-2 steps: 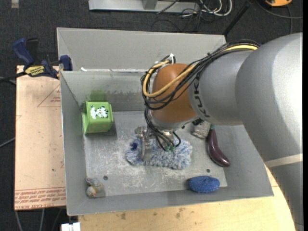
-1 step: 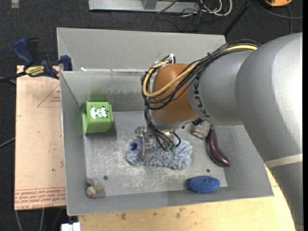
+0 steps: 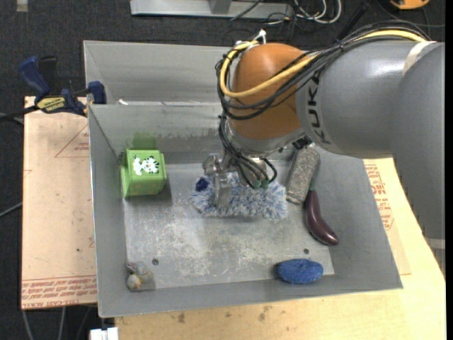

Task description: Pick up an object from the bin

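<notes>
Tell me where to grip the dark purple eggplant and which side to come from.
Probably grip the eggplant at its middle, from straight above, closing across its narrow width. It lies flat and elongated, with bare floor along its left, while the grey block crowds its thin upper end.

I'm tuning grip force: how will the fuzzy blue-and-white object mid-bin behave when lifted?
The fuzzy object is thick and straight, so it will probably keep its shape. Its shaggy pile suggests it is light and grips well, unlikely to slip or roll.
</notes>
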You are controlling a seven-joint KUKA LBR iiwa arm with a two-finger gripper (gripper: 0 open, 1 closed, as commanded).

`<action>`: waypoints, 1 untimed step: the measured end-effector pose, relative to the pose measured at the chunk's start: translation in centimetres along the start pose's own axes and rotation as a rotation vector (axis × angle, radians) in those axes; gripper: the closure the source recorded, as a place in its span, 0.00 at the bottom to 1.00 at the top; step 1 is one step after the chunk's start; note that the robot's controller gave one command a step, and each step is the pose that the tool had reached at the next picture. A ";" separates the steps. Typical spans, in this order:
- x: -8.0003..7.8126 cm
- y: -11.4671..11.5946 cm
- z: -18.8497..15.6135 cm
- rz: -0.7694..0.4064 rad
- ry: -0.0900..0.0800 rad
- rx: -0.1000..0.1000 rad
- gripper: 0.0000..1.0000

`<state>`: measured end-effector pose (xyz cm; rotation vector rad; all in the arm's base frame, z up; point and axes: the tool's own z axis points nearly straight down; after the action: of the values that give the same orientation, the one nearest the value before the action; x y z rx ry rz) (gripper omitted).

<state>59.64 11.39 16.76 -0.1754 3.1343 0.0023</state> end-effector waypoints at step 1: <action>0.0 0.0 0.0 0.000 0.000 0.000 1.00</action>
<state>59.64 11.39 16.76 -0.1753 3.1345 0.0023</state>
